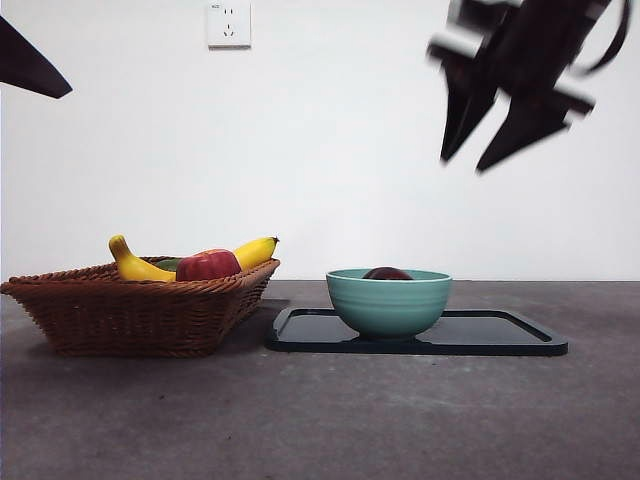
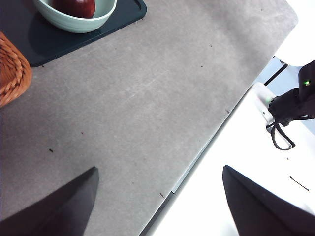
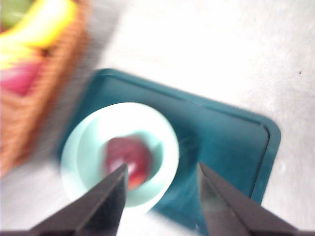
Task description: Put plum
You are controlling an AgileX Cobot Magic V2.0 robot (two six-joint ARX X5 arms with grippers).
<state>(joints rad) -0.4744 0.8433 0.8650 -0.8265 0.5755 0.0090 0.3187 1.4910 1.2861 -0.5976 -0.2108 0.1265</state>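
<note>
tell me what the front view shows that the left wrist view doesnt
Only the front view shows the fruit in the basket: a banana and a red apple, plus the wall socket and the right gripper, open, high above the tray. Both views show the left gripper, open, near the table's edge, but only the left wrist view shows a black device beyond it. Both show the green bowl with the plum inside, the tray and the basket.
</note>
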